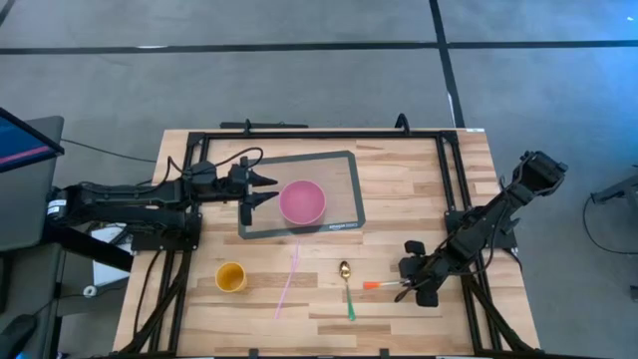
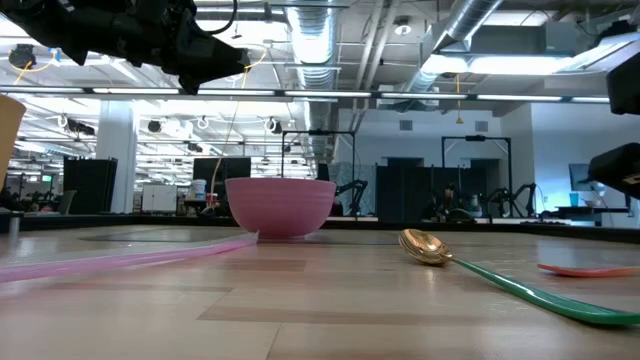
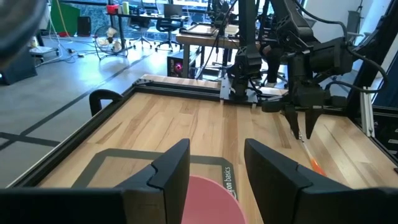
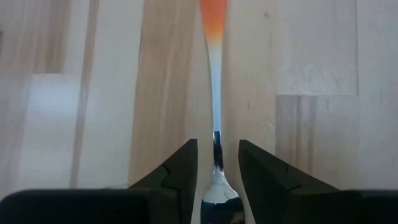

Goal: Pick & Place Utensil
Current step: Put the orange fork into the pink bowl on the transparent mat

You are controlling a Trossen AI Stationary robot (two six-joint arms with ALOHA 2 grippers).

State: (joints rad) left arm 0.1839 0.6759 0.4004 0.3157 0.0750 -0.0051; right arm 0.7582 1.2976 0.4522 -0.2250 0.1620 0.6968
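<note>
An orange-handled utensil (image 1: 377, 286) with a silver metal end lies flat on the wood near the table's right side. My right gripper (image 1: 407, 290) (image 4: 217, 146) points down over that metal end (image 4: 217, 171), open, with one finger on each side and a gap to both. My left gripper (image 1: 269, 189) (image 3: 217, 146) hovers open above the table, just left of a pink bowl (image 1: 302, 201) (image 2: 280, 205) that stands on a grey mat (image 1: 344, 170). The orange handle (image 4: 212, 15) runs away from my right fingers.
A gold spoon with a green handle (image 1: 347, 289) (image 2: 425, 245) lies left of the orange utensil. A long pink stick (image 1: 289, 281) and a yellow cup (image 1: 230, 276) sit toward the near left. A black frame (image 1: 319, 133) borders the table's far edge and sides.
</note>
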